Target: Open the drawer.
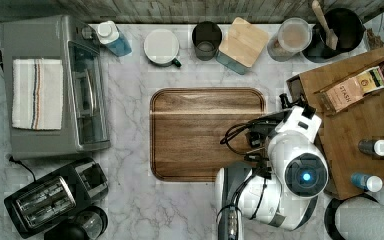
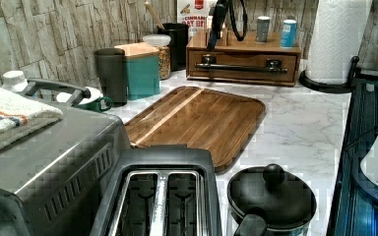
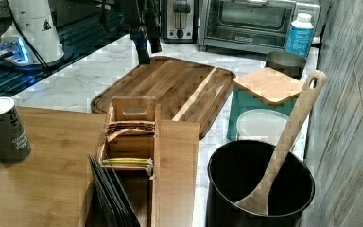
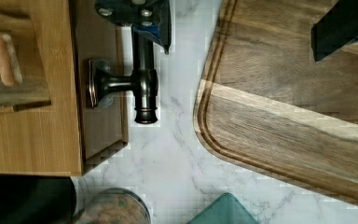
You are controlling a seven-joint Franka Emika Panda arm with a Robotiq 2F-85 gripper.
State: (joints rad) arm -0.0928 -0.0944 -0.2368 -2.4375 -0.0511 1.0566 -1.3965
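The drawer (image 2: 241,74) sits in the low wooden cabinet (image 2: 243,47) at the far end of the counter in the left view. Its front is flush with the cabinet frame, so it looks closed. The gripper (image 3: 150,53) hangs in front of it with the 2 fingers spread apart and nothing between them. In the wrist view, 1 finger is just over the black bar handle (image 4: 144,84) and the other is above the cutting board (image 4: 289,107). I judge the step in hand is reaching for the handle. To do it well, the arm should go down until the bar lies between both fingers, near the middle of the bar rather than at the end by the mount. Then it should close firmly and pull straight out over the cutting board, level with the counter, so the drawer does not jam or drag the light cabinet with it. The 2 cans (image 2: 262,28) on the cabinet top could tip if the cabinet moves. As for containers, the black pot (image 3: 260,189) holds 1 wooden spoon (image 3: 288,137) that leans on its rim. The clear jar (image 2: 160,54) has something grainy inside. The teal box (image 3: 250,111) is covered by a wooden lid, so I cannot tell its content. The wooden holder (image 3: 130,137) on the cabinet keeps packets of tea.
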